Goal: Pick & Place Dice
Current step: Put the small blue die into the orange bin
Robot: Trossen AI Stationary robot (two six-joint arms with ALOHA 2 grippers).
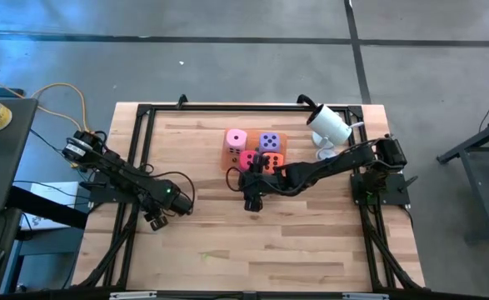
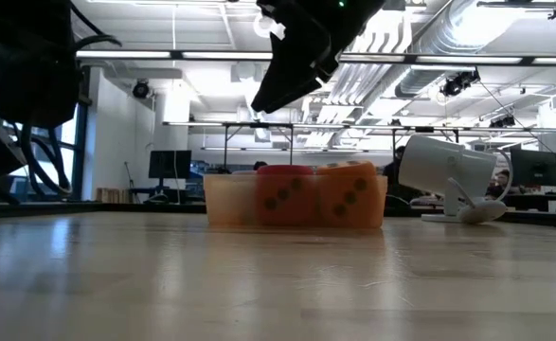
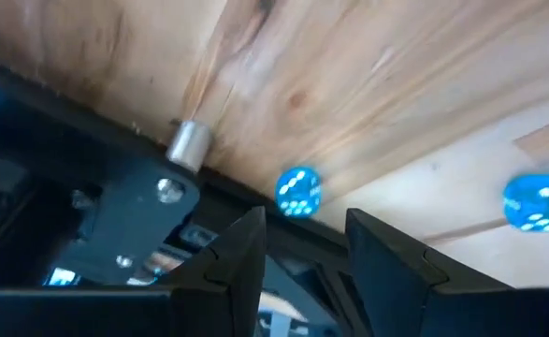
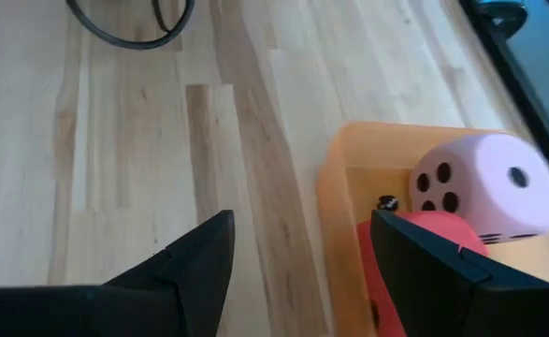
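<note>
The bench [image 1: 252,242] is pale wood planking with visible grain and knots, smooth with a soft sheen. On it, the tray [image 4: 368,154] looks like translucent orange plastic, slightly glossy. Inside the tray, the pink die [image 4: 484,187] has a matt, soft, foam-like skin, as does the red die [image 4: 424,248] beside it. The right end effector [image 4: 302,271] has matt dark fingers [image 4: 195,262] of hard plastic. A dark metal frame [image 1: 252,108] edges the bench.

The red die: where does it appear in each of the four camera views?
High view: red die in the orange tray, in front of the pink die.
Low view: centre, behind the tray's front wall.
Left wrist view: not in it.
Right wrist view: beside the gripper's finger.
Shared landmark: the orange tray.
</note>
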